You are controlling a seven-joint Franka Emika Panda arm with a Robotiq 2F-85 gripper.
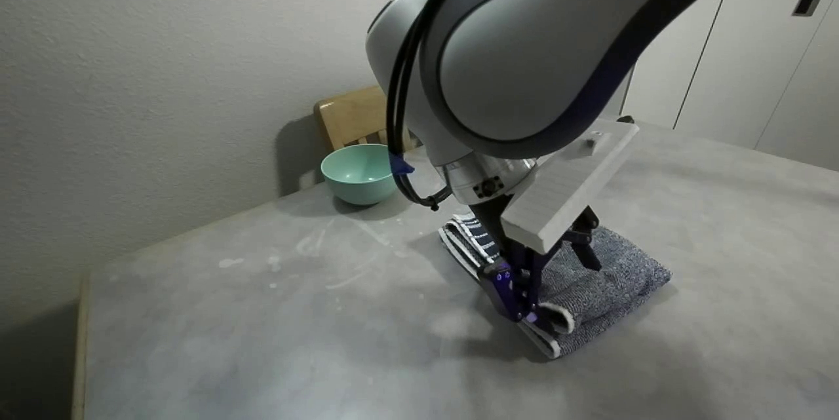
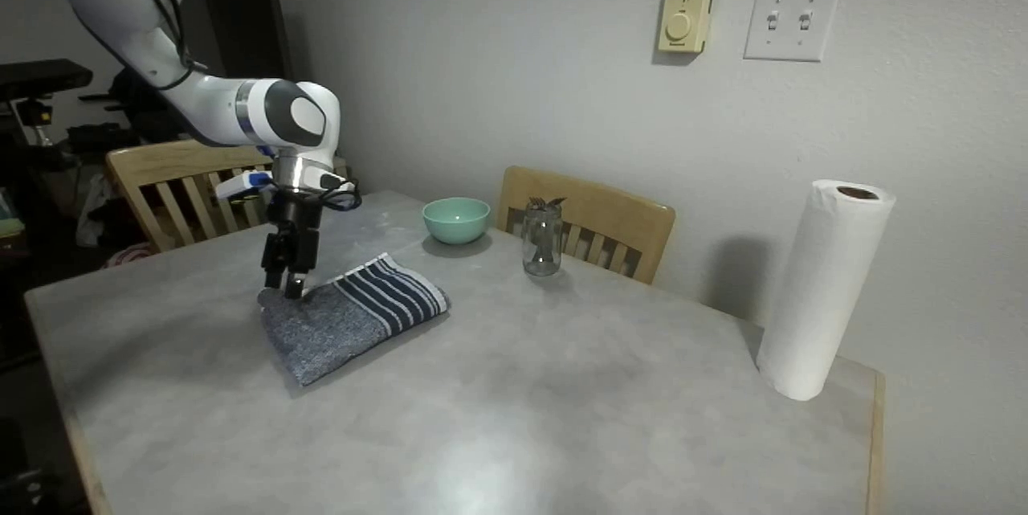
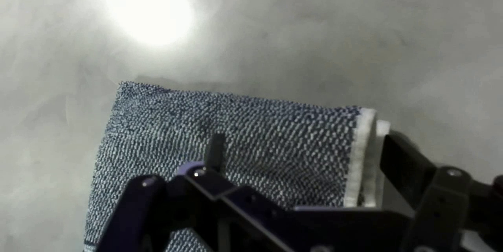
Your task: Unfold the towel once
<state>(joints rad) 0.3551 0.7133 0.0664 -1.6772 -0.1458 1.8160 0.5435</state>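
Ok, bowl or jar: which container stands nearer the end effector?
The teal bowl; the clear glass jar, utensils poking out, stands farther from the end effector.

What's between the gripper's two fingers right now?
In the wrist view, the towel, white hem included, shows between the open fingers; contact isn't clear.

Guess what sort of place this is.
Probably a home dining or kitchen area: wooden chairs beside the table, a paper towel roll and a glass jar of cutlery on it.
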